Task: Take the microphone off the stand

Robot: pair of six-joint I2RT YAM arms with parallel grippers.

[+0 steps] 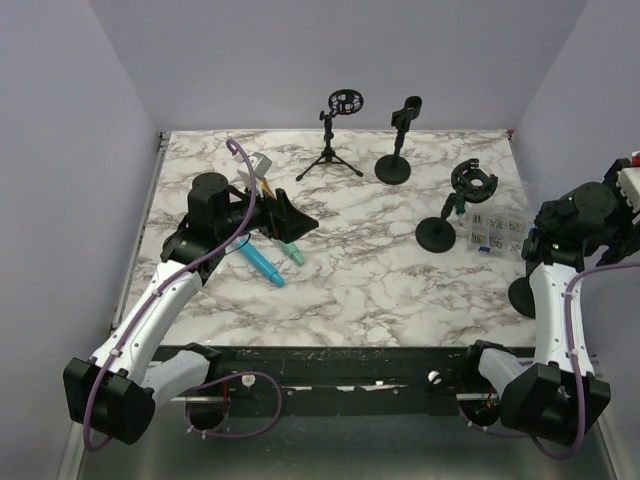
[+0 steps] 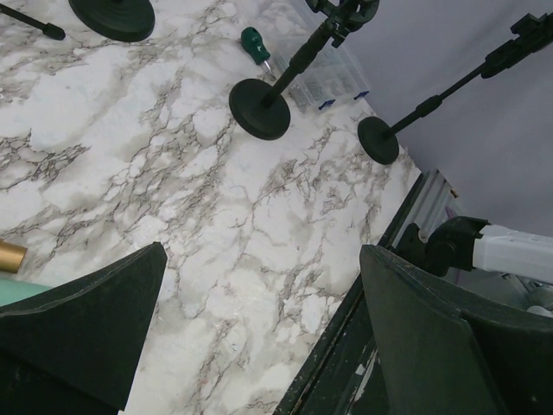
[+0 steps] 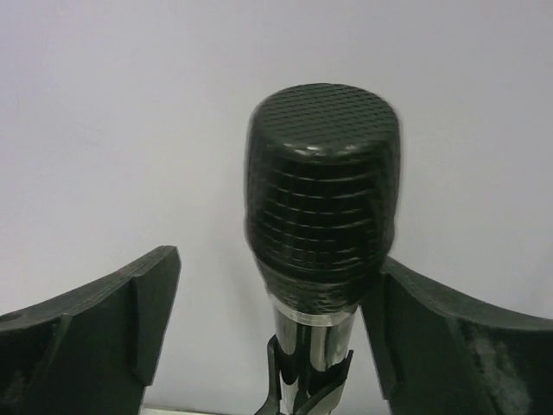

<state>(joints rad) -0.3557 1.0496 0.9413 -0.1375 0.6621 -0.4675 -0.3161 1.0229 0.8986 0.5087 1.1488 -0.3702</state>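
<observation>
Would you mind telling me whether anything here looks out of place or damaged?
Nothing looks damaged or spilled. A blue pen and a green pen lie loose on the table by the left gripper, along with the stands and other items elsewhere on the table.

The marble-patterned table [image 1: 400, 290] carries a blue marker [image 1: 262, 264] and a teal marker [image 1: 292, 256] just beside the left gripper [image 1: 300, 222]. Beyond the gripper stands a tripod stand [image 1: 330, 160]. Farther out ahead of its fingers are a clip stand [image 1: 393, 170], a ring-mount stand [image 1: 437, 235], a clear box [image 1: 497, 232] and a green-handled screwdriver [image 2: 255, 45].
</observation>
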